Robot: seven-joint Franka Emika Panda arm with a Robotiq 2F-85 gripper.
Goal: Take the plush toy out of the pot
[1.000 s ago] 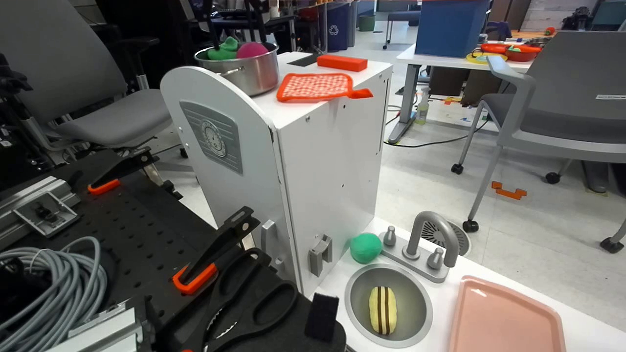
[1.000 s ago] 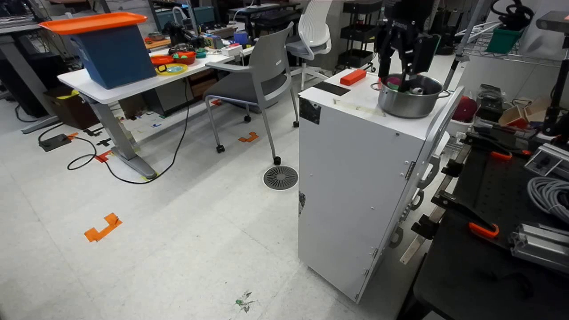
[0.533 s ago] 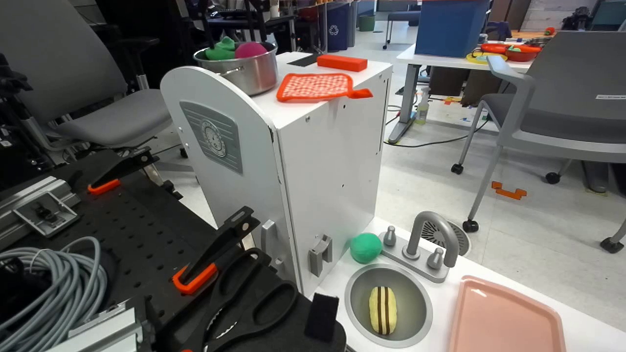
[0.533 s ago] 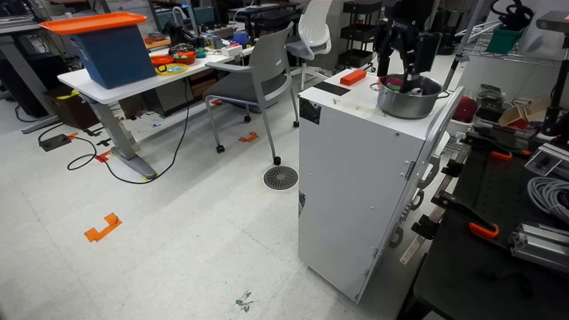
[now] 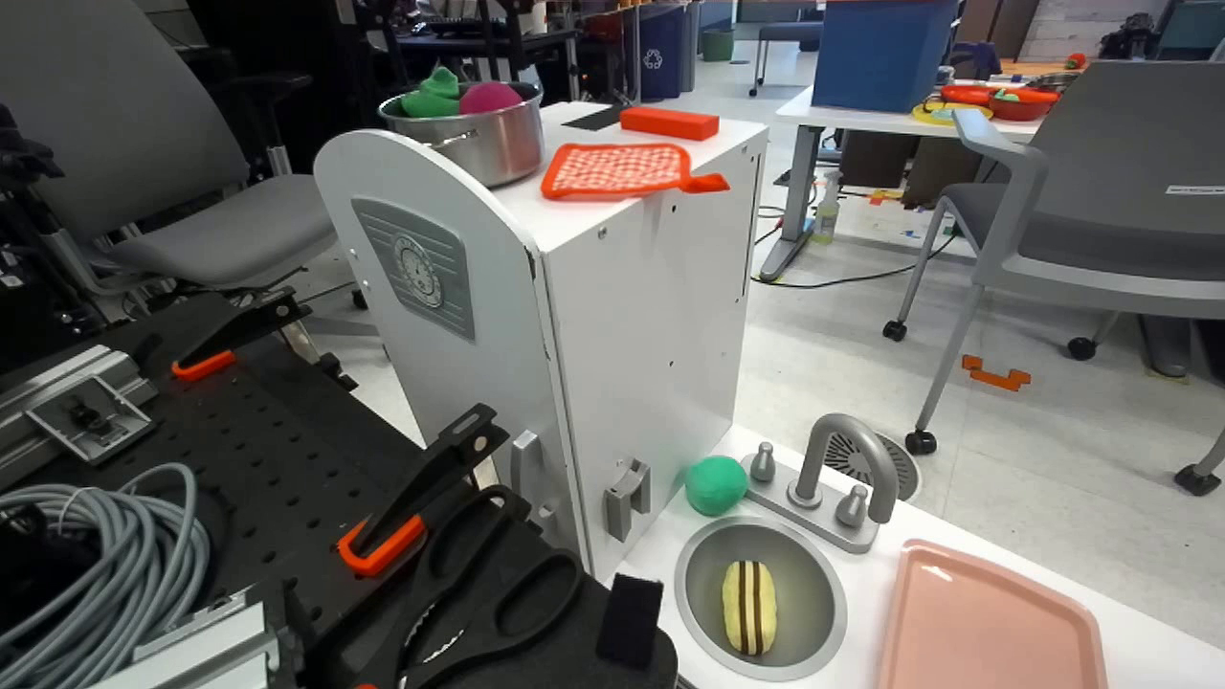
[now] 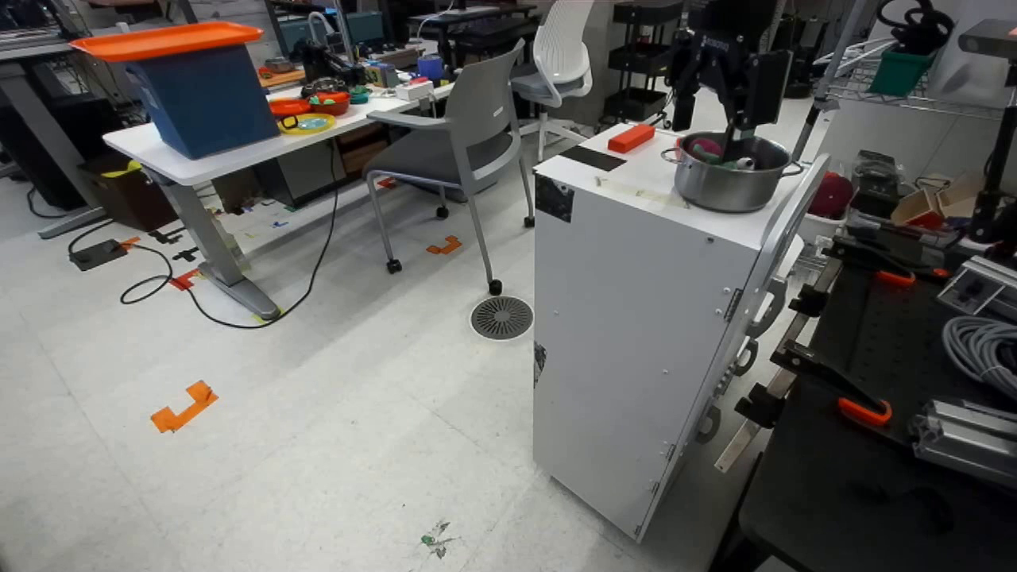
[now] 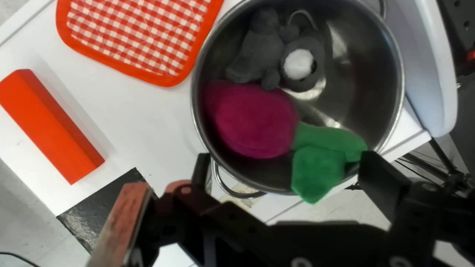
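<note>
The plush toy [image 7: 256, 120], a magenta body with green leaf-like parts, lies inside the silver pot [image 6: 731, 191]. Its green end [image 5: 435, 100] sticks up above the rim in an exterior view. In the wrist view the green end is between the spread jaws of my gripper [image 7: 284, 158], with a gap to both fingers. The magenta body sits against the pot wall, farther in from the fingertips. From outside, the gripper [image 6: 715, 129] hangs over the pot, one fingertip overlapping its opening. Nothing is held.
A grey plush animal [image 7: 261, 52] shares the pot. The pot stands on a white cabinet top beside a raised curved panel [image 5: 431, 277]. Nearby lie a checked pot holder [image 7: 137, 33] and an orange-red block [image 7: 48, 126]. Lower down are a green ball [image 5: 716, 485] and a sink basin [image 5: 823, 612].
My gripper has opened wider and risen a little, its fingers now reaching less deep into the pot. The toy's green end stands slightly higher; the magenta body has barely moved.
</note>
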